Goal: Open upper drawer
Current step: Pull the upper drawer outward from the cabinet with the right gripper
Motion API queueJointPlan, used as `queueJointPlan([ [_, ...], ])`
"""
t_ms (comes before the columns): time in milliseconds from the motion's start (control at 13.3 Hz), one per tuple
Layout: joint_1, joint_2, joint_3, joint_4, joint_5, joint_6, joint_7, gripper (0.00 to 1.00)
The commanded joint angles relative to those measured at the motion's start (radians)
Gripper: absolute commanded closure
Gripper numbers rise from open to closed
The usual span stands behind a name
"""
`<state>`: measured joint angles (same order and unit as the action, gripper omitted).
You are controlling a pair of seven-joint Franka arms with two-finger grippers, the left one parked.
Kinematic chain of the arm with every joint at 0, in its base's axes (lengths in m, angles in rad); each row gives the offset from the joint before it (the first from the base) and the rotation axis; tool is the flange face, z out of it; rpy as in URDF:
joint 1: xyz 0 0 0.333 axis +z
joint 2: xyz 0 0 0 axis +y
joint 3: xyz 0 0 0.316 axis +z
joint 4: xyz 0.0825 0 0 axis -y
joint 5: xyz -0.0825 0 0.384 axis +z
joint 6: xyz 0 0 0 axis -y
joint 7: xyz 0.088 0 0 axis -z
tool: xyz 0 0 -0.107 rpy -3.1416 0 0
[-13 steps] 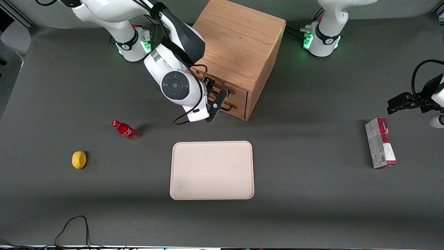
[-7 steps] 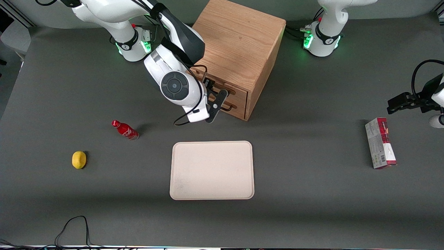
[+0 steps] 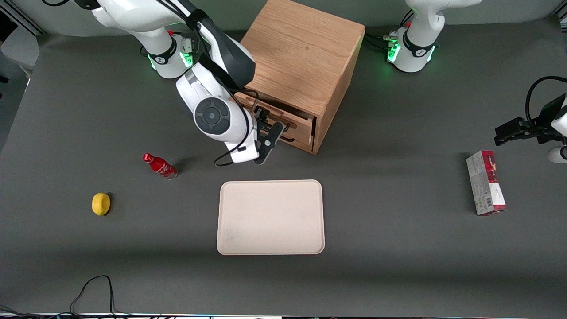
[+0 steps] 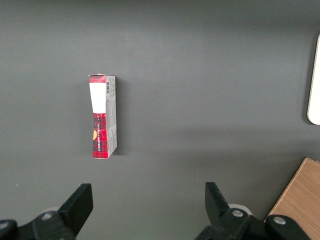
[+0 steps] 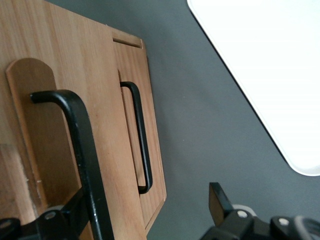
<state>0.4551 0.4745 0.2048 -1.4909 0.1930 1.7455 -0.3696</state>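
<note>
- Dark grey matting covers the bench [image 3: 398, 248], which carries one wooden cabinet [image 3: 301, 57], one pale tray [image 3: 270, 217], one red bottle [image 3: 159, 165], one yellow lemon [image 3: 100, 204] and one red-and-white carton [image 3: 485, 188].
- One cabinet, two drawers: the upper drawer [image 3: 279, 116] and the lower drawer [image 5: 137, 130], each with one thin black wire handle.
- Carton, lying flat toward the parked arm's end of the bench, bears a barcode; its printed words are too small to read. White script on the bottle is also unreadable.
- Upper drawer sits topmost in the cabinet and stands slightly out from the cabinet face, a dark gap showing at its side edge in the front view.
- Working arm's gripper [image 3: 269, 140] hangs right in front of the drawer fronts, nearer the front camera than the cabinet and farther from it than the tray.
- In the right wrist view the upper handle [image 5: 80, 145] runs close past one of the fingers [image 5: 217, 200]. The fingers are wide open, not clamped on the bar.
- Bottle and lemon lie toward the working arm's end, well apart from the cabinet.
</note>
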Motion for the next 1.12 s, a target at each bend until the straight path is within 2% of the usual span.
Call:
queueJointPlan([
  [0,-0.004,-0.008,-0.016,0.004,-0.010,0.005,-0.022,0.00],
  [1050,-0.056,0.047,-0.019,0.084,-0.010,0.016,-0.022,0.00],
])
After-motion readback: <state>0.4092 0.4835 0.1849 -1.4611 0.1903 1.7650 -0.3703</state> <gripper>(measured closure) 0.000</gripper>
